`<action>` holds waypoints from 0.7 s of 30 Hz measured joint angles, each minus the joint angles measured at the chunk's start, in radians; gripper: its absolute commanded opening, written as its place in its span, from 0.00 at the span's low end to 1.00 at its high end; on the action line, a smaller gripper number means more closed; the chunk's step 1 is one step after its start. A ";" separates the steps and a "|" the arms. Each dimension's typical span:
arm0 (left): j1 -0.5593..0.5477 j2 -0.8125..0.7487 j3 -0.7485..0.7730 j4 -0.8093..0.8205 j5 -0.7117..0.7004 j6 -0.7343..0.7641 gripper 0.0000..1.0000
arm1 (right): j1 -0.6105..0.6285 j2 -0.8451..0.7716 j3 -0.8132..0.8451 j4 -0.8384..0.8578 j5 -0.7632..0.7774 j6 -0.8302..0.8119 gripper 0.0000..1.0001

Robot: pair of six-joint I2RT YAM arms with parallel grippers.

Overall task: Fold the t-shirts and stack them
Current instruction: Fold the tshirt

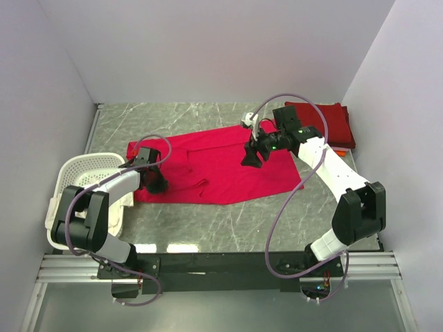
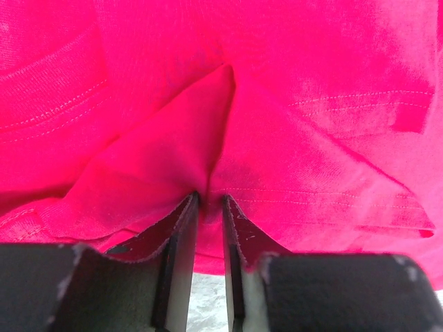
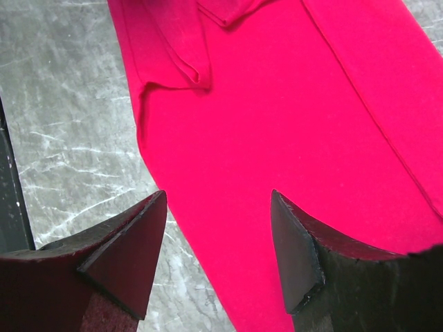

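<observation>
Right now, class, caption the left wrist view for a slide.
Left tool pinching a raised fold of the red shirt.

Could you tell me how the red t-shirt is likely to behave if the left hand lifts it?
Probably floppy: the red t-shirt tents into a soft ridge at the left hand. Likely light, being thin cloth lying in flat folds. The rest would probably sag and drag over the table.
</observation>
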 measured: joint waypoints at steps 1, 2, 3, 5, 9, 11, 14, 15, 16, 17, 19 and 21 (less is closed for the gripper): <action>0.000 0.000 0.000 -0.001 0.000 0.000 0.25 | 0.000 0.000 0.000 0.000 0.000 0.000 0.68; 0.000 0.000 0.002 -0.004 0.000 0.000 0.25 | 0.000 0.000 0.000 0.000 0.000 0.000 0.68; 0.000 0.000 0.004 -0.006 0.000 0.000 0.24 | 0.000 0.000 0.000 0.000 0.000 0.000 0.68; 0.000 -0.005 0.005 -0.009 0.000 0.000 0.24 | 0.000 0.000 0.000 0.000 0.000 0.000 0.68; -0.001 -0.020 0.006 -0.012 0.000 0.000 0.15 | -0.002 0.000 0.000 0.000 -0.001 0.000 0.68; -0.001 -0.026 0.006 -0.011 0.000 0.000 0.14 | -0.002 0.000 0.000 0.000 -0.001 0.000 0.68; -0.001 -0.028 0.006 -0.011 0.001 0.000 0.14 | -0.002 0.000 0.000 0.000 -0.003 0.000 0.69; -0.001 -0.028 0.006 -0.011 0.001 0.000 0.14 | -0.002 0.000 0.000 0.000 -0.004 0.000 0.69; -0.001 -0.028 0.006 -0.011 0.001 0.000 0.14 | -0.002 0.000 0.000 -0.001 -0.004 0.000 0.69; -0.001 -0.028 0.006 -0.009 0.001 0.000 0.14 | -0.002 0.000 0.000 0.000 -0.004 0.000 0.69; -0.001 -0.027 0.006 -0.007 0.001 0.001 0.09 | -0.003 0.000 0.000 -0.001 -0.005 0.000 0.69; -0.001 -0.027 0.006 -0.006 0.001 0.000 0.00 | -0.005 0.000 0.000 -0.001 -0.007 0.000 0.69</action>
